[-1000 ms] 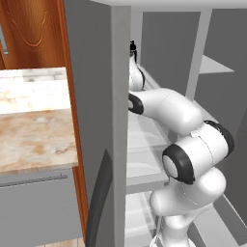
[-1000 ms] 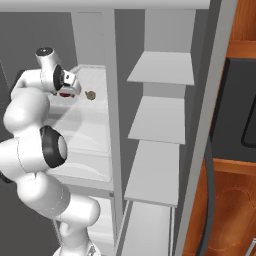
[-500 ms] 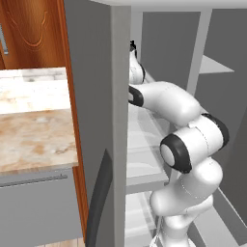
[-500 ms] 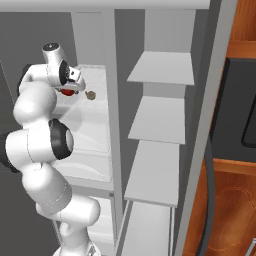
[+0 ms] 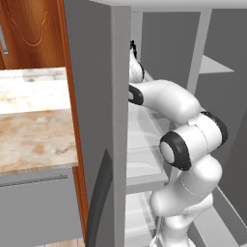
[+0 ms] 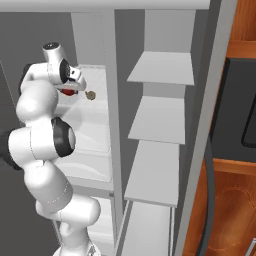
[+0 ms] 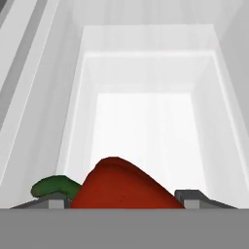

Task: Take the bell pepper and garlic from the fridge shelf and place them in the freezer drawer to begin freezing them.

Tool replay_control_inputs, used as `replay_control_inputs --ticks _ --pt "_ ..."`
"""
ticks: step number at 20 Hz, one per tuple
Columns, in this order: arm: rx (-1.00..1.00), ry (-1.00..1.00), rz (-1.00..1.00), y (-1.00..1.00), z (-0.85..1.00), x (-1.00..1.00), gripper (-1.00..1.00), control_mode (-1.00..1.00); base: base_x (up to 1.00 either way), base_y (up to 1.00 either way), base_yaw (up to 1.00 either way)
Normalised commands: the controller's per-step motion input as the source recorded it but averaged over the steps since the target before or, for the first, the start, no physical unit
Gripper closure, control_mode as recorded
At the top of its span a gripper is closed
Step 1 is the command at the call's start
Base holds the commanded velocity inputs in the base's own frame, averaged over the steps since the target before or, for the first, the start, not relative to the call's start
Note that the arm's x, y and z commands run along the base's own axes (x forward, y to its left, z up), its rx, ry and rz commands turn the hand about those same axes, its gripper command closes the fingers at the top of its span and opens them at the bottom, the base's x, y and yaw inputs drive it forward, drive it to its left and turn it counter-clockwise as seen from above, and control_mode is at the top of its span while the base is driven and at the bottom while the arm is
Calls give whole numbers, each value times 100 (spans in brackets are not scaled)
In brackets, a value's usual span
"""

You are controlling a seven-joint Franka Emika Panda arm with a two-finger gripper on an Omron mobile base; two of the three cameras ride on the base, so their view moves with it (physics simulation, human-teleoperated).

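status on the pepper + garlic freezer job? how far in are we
Early. Done: nothing looks moved to the freezer yet. In hand: the gripper is at the fridge shelf, its fingertips flanking the red bell pepper; whether it is firmly clamped cannot be told. Left: carry the pepper to the freezer drawer, then fetch the garlic, which sits on the shelf beside the hand.

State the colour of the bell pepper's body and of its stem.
The bell pepper has a red body and a dark green stem, clearest in the hand view.
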Motion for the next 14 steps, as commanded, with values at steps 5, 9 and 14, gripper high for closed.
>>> replay_control_inputs --ticks 5,9,14 --pt "0 0 0 -8 -6 -79 100 -100 0 0 0" --pt "0 0 0 -49 0 -100 100 -100 0 0 0" --pt "0 0 1 -86 0 -100 100 -100 0 0 0"
